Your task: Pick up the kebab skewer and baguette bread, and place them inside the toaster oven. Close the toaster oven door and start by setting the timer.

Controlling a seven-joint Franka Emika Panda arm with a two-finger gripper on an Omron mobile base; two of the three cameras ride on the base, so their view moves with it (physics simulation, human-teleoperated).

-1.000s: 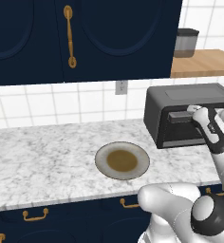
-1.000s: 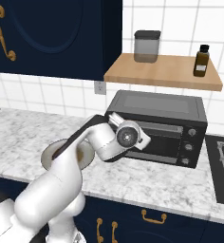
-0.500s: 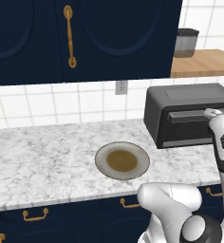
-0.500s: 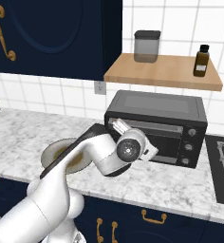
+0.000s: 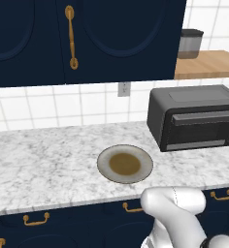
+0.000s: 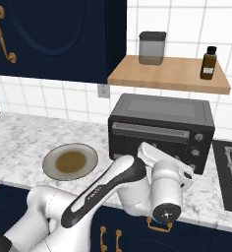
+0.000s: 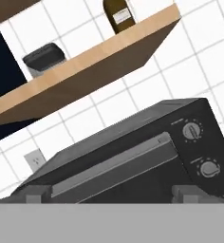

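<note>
The jaws [image 7: 112,193] stand wide apart and hold nothing; their two grey fingertips [image 7: 38,193] rise at the bottom of the hand view, one on each side of the grey bar handle [image 7: 114,166] of the toaster oven door [image 5: 203,130]. The boxy dark grey-black toaster oven [image 6: 162,129] sits on the white marbled bench [image 5: 48,164] against the tiled wall, its door shut. Three small round pale knobs [image 7: 192,131] sit one above the other on the right of its front face; which one is the timer cannot be told. To the oven's left, close beside it, lies a round grey plate [image 5: 124,163] with a brown centre. On the wooden shelf [image 6: 169,74] above the oven stand a clear lidded canister [image 6: 151,47] and a dark bottle [image 6: 208,63].
</note>
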